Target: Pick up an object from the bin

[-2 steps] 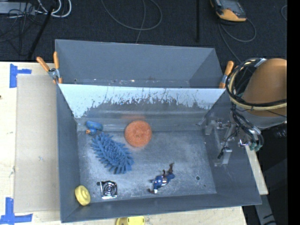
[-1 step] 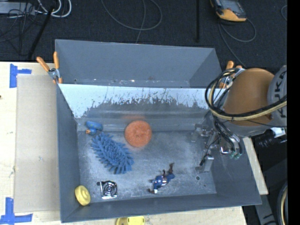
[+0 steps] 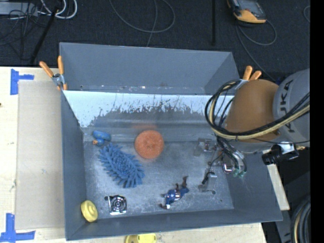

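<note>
My gripper [image 3: 207, 166] hangs low over the right part of the bin floor, open, with nothing between its fingers. One fingertip [image 3: 204, 146] points toward the back and the other fingertip [image 3: 207, 185] toward the front. A small blue and dark toy figure [image 3: 174, 193] lies on the floor just left of the front fingertip, apart from it. An orange fuzzy ball [image 3: 149, 144] rests near the back wall, well left of the gripper.
A blue spiky brush [image 3: 120, 166] lies left of centre, with a small blue piece [image 3: 102, 135] behind it. A square metal part [image 3: 117, 204] and a yellow roll [image 3: 89, 210] sit in the front left corner. The arm's orange cover and cables hang over the bin's right wall.
</note>
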Tool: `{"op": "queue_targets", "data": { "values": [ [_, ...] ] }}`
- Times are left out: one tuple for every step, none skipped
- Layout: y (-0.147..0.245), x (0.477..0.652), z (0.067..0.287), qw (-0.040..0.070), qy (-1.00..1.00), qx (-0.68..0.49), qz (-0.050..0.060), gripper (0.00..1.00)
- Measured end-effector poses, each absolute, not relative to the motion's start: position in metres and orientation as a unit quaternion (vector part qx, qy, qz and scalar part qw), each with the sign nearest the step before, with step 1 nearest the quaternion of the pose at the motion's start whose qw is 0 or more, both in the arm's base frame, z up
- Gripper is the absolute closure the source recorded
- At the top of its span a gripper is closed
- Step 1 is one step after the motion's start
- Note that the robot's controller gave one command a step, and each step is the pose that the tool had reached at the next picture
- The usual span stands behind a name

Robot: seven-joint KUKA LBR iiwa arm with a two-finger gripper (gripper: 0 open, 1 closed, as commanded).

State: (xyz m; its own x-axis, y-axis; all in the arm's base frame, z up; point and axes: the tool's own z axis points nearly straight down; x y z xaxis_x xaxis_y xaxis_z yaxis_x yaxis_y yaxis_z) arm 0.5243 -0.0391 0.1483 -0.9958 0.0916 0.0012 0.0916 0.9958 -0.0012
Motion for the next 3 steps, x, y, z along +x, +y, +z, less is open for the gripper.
{"op": "queue_targets", "data": {
  "values": [
    [-0.028, 0.522, 0.091, -0.002, -0.997, -0.074, -0.001, 0.00],
    [-0.025, 0.511, 0.056, 0.001, -0.998, -0.061, 0.000, 0.00],
    [-0.017, 0.488, 0.068, 0.000, -1.000, -0.017, 0.000, 0.00]
  ]
}}
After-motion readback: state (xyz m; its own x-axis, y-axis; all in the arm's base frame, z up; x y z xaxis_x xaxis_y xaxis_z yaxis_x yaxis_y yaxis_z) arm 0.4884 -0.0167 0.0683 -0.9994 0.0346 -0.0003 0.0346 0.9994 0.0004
